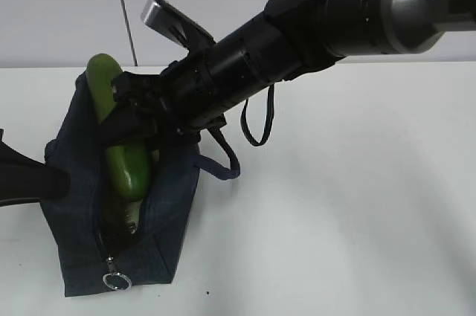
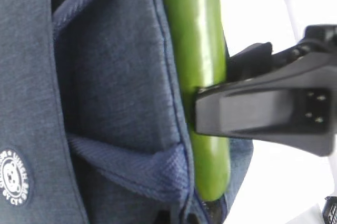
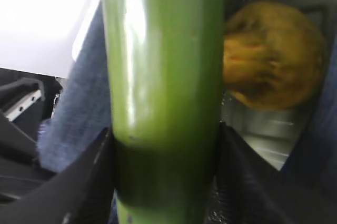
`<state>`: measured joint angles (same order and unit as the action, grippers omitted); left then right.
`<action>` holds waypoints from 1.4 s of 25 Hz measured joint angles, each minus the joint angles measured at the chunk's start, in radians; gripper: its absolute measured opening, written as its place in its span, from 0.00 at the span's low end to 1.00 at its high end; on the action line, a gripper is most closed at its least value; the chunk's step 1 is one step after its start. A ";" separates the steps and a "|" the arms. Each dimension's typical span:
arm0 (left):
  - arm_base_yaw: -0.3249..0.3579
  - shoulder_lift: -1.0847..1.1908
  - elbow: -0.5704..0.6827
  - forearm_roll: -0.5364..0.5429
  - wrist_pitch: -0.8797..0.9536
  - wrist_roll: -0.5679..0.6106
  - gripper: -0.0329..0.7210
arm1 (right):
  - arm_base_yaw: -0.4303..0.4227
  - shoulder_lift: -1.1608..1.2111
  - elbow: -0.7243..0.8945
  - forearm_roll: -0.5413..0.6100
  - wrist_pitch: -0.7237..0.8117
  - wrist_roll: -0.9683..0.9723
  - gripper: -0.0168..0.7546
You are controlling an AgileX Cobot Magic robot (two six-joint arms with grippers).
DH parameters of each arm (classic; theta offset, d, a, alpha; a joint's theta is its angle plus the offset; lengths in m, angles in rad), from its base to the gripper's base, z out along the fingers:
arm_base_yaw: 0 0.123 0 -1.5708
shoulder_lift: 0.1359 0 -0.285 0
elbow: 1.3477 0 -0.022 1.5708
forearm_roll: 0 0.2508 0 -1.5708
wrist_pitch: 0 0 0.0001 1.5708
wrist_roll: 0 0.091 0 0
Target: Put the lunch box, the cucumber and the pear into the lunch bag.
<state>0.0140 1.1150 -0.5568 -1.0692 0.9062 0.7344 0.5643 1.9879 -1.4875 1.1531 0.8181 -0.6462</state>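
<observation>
The dark navy lunch bag (image 1: 82, 152) stands open at the left, zipper ring pull (image 1: 117, 281) at its near end. The green cucumber (image 1: 126, 163) leans in its opening, lower end inside, upper end sticking out at the back. My right gripper (image 1: 130, 126) reaches across and is shut on the cucumber's middle (image 3: 163, 76). The yellow pear (image 3: 271, 55) lies inside the bag on a pale silvery surface. I cannot make out the lunch box. My left gripper (image 1: 44, 181) touches the bag's left side; its jaws are hidden. The left wrist view shows bag fabric (image 2: 105, 76) and the cucumber (image 2: 202, 50).
The bag's looped handle (image 1: 223, 161) hangs over its right side. A black cable loop (image 1: 256, 126) dangles from the right arm. White tabletop (image 1: 349, 204) stretches to the right of the bag, with a pale wall behind it.
</observation>
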 joint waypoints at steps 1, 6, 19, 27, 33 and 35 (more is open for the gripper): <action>0.000 0.000 0.000 0.000 0.000 0.000 0.02 | 0.000 0.006 0.000 0.002 0.001 -0.003 0.55; 0.000 0.000 0.000 0.000 0.000 0.000 0.02 | 0.000 0.017 0.000 0.008 0.001 -0.038 0.60; 0.000 0.000 0.000 -0.001 0.005 0.000 0.02 | 0.000 -0.011 0.000 0.010 -0.004 -0.099 0.69; 0.000 0.000 0.000 -0.001 0.006 0.000 0.02 | 0.000 -0.086 -0.050 -0.127 -0.017 -0.118 0.69; 0.000 0.000 0.000 -0.001 0.007 0.000 0.02 | 0.000 -0.117 -0.093 -0.368 -0.017 0.045 0.69; 0.000 0.000 0.000 -0.001 0.007 0.000 0.02 | 0.000 -0.117 -0.097 -0.488 -0.011 0.153 0.69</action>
<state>0.0140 1.1150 -0.5568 -1.0700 0.9129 0.7344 0.5643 1.8711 -1.5843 0.6651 0.8075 -0.4932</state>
